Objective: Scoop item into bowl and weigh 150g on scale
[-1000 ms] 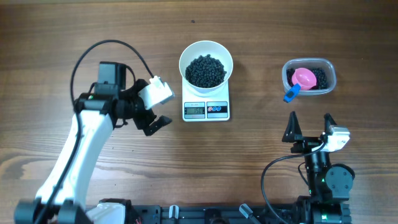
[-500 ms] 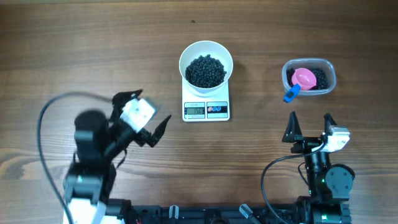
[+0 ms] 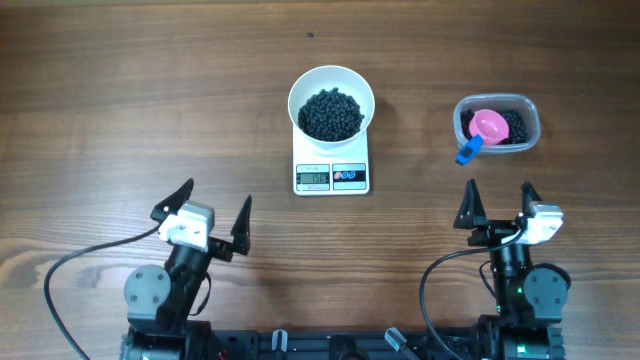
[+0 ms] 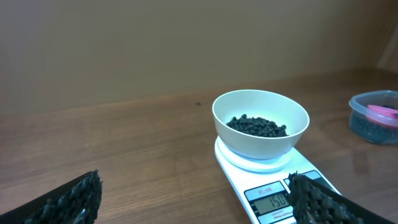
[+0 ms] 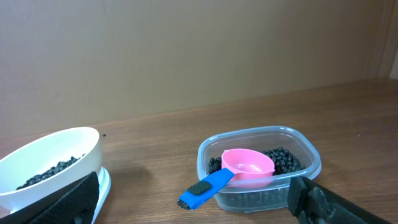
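The white bowl (image 3: 331, 103) sits right on top of the scale (image 3: 331, 177), in the middle of the wooden table (image 3: 120, 90). Inside the bowl is a dark heap of tiny round beads (image 3: 331, 113). The scale's little screen (image 4: 272, 201) faces the robot, and in the left wrist view it seems to show the number the task asks for, though the digits are small. Off to the right, well apart from the scale, is a clear tub (image 3: 497, 123) with more beads in it. A pink scoop (image 3: 487, 126) lies in the tub, and its blue handle (image 3: 468, 152) sticks out over the rim toward the robot. The left gripper (image 3: 217, 193) is near the front edge of the table, with its two fingers spread wide and nothing between them. The right gripper (image 3: 498, 187) is also near the front edge, just in front of the tub, wide open and holding nothing. I think the scooping part is done and this is the checking part at the end. If the number is right, no more beads are needed and the arms can rest. If it is a bit low, the right gripper should reach for the blue handle, pinch it, lift a small scoop of beads and tip them gently into the bowl without bumping the scale.
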